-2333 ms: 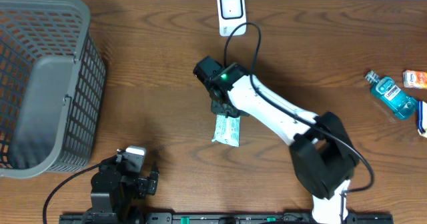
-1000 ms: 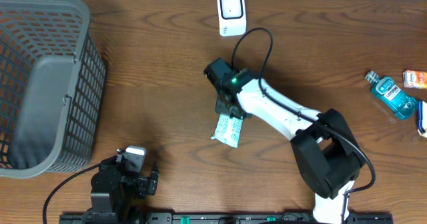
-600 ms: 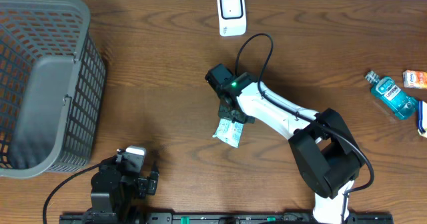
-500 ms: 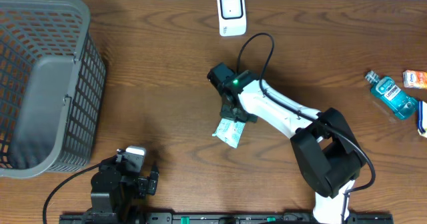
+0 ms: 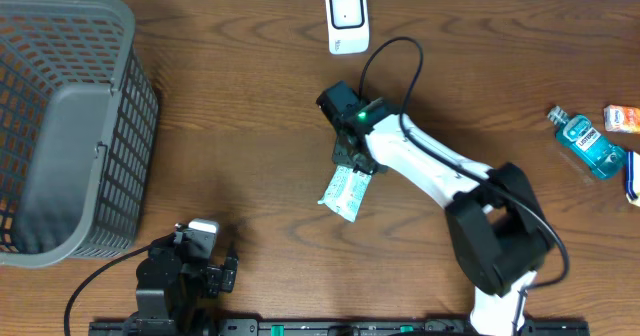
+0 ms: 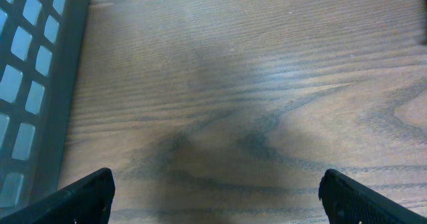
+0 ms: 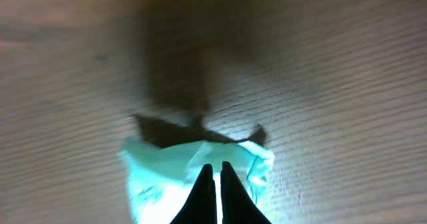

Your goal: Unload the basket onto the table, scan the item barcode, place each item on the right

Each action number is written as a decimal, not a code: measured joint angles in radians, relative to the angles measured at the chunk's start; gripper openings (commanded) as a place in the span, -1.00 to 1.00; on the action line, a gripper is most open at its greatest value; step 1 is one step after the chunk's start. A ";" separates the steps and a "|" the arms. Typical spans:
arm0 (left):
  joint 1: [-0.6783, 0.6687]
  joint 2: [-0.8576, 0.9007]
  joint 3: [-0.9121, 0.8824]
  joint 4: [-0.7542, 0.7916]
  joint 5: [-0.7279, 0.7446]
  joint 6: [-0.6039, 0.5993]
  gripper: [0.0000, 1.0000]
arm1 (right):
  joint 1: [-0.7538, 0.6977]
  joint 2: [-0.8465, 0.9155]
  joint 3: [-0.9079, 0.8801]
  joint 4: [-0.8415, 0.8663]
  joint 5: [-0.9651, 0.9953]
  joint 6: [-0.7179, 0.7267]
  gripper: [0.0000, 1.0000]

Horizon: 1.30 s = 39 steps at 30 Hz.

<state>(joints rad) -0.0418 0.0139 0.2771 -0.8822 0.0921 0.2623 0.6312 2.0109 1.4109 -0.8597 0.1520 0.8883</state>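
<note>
The right arm reaches from its base at the near edge across to the middle of the brown wooden table (image 5: 230,106), forearm slanting up and left. Its right gripper (image 5: 353,162) is pinched tight on the upper edge of the pale green and white flat packet (image 5: 345,192), which lies just near of the claw, well apart from the small white rectangular scanner (image 5: 347,17) at the far edge. The left arm sits folded at the near left corner, beside the grey plastic lattice basket (image 5: 90,21).

Only the right wrist camera shows the two dark fingers (image 7: 205,192) pressed together on the crumpled packet rim, with the packet's shadow on the wood behind it. Whether its lower end touches the table I cannot tell. Only the left wrist camera shows the left gripper (image 6: 217,196) spread wide over bare wood, holding nothing, with the basket wall at its left.

Counted: two arms, one packet, one scanner, one basket, one blue bottle (image 5: 590,144) and one orange box (image 5: 622,118) at the right edge.
</note>
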 measured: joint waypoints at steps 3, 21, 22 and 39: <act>0.000 0.000 0.000 0.000 0.000 0.000 0.96 | 0.001 0.062 -0.003 -0.007 0.012 0.019 -0.97; 0.000 0.000 0.000 0.000 0.000 0.000 0.96 | -0.040 -0.167 0.011 -0.123 -0.005 0.018 -0.97; 0.000 0.000 0.000 0.000 0.000 0.000 0.96 | -0.033 -0.184 0.017 -0.122 -0.005 0.017 -0.97; 0.000 0.000 0.000 0.000 0.000 0.000 0.96 | 0.051 0.013 -0.045 -0.075 0.042 0.014 -0.98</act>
<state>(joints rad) -0.0418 0.0139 0.2775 -0.8825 0.0921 0.2623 0.6823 2.0243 1.3659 -0.9348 0.1944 0.9024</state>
